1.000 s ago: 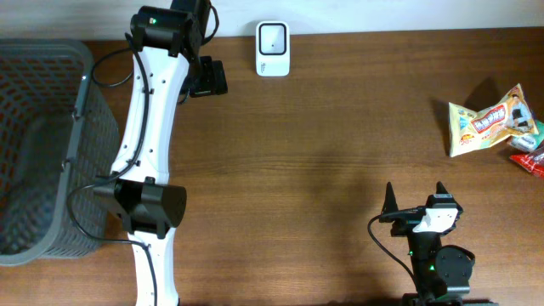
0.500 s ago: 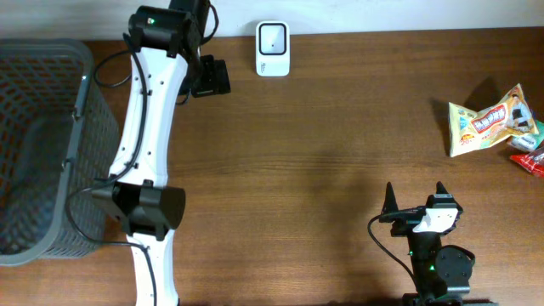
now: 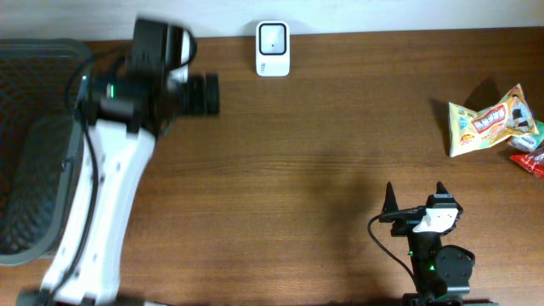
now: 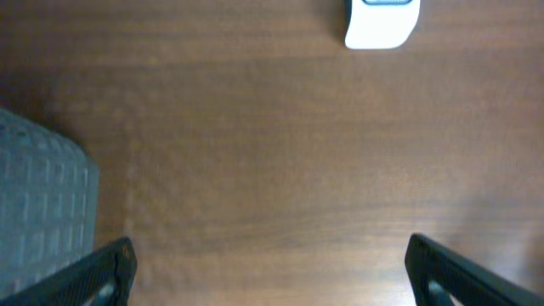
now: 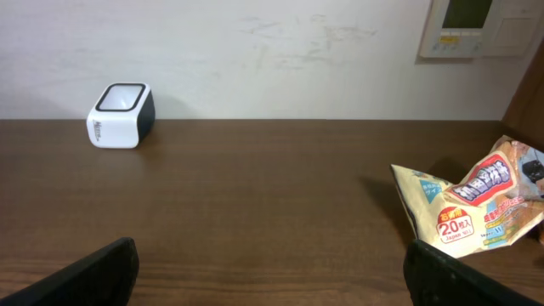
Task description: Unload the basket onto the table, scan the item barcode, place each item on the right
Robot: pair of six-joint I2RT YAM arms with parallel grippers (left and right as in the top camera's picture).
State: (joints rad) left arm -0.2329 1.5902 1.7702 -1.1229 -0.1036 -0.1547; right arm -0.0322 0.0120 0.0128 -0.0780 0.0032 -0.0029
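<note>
The white barcode scanner (image 3: 273, 48) stands at the table's far edge; it also shows in the left wrist view (image 4: 382, 21) and the right wrist view (image 5: 121, 116). A yellow snack bag (image 3: 489, 123) lies at the far right (image 5: 476, 204). My left gripper (image 3: 204, 93) is blurred, left of the scanner, open and empty over bare wood (image 4: 268, 259). My right gripper (image 3: 415, 191) sits near the front edge, open and empty (image 5: 269, 255), well short of the bag.
A grey mesh basket (image 3: 42, 47) fills the left end of the table, its corner in the left wrist view (image 4: 42, 204). A red packet (image 3: 529, 161) lies at the right edge below the snack bag. A wall panel (image 5: 472, 25) hangs behind.
My left arm has swung fast, now blurred and leaning over the basket side, its gripper slightly higher. The right arm, scanner and bag have not moved.
</note>
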